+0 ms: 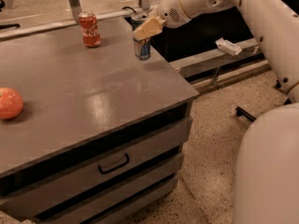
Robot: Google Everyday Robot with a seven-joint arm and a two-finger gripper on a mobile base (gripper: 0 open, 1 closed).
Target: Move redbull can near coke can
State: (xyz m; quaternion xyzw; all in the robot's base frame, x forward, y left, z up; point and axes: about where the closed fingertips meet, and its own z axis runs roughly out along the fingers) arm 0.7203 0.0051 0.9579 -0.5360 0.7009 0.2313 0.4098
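The redbull can (141,47), slim, blue and silver, is upright near the table's far right edge. My gripper (145,29) reaches in from the upper right and is shut on the can's upper half, its tan fingers (148,27) covering it. I cannot tell if the can's base touches the table. The coke can (89,29), red with white script, stands upright at the back of the table, to the left of the redbull can with a gap between them.
A round orange-red fruit (9,103) lies at the table's left edge. The grey table (93,101) has drawers in its front (114,164). Metal posts (72,1) stand behind it. A shelf (219,55) holding a white object (229,46) runs to the right. My white arm (261,27) fills the right side.
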